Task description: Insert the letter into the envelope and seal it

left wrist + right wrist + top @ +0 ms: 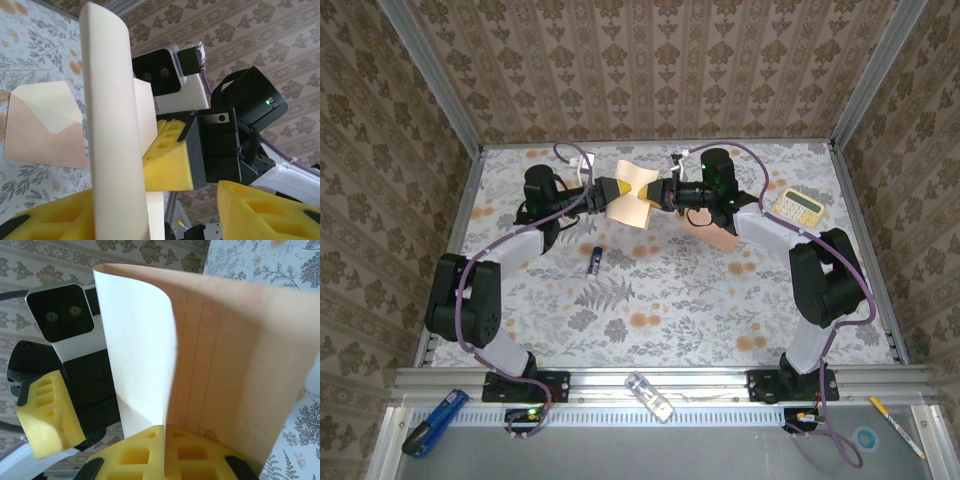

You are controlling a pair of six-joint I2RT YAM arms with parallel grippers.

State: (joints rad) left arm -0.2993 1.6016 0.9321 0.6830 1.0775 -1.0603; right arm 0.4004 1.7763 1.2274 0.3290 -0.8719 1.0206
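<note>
Floral-cloth table (650,300) within patterned walls; both arms meet in the air over its far middle. Right gripper (656,193), jaws pressed together, pinches one edge of the letter (632,205), which stands curled and clear of the surface. Left gripper (620,188) straddles the opposite edge, fingers spread: one pad close beside the sheet, the other apart from it. Envelope (45,132) lies flat on the table, pale pointed flap showing, right of the letter and partly beneath the right arm. Step in hand, by judgement: securing a two-handed hold before insertion. The next move calls for a firm left pinch, then opening the right gripper to leave the sheet in the left.
</note>
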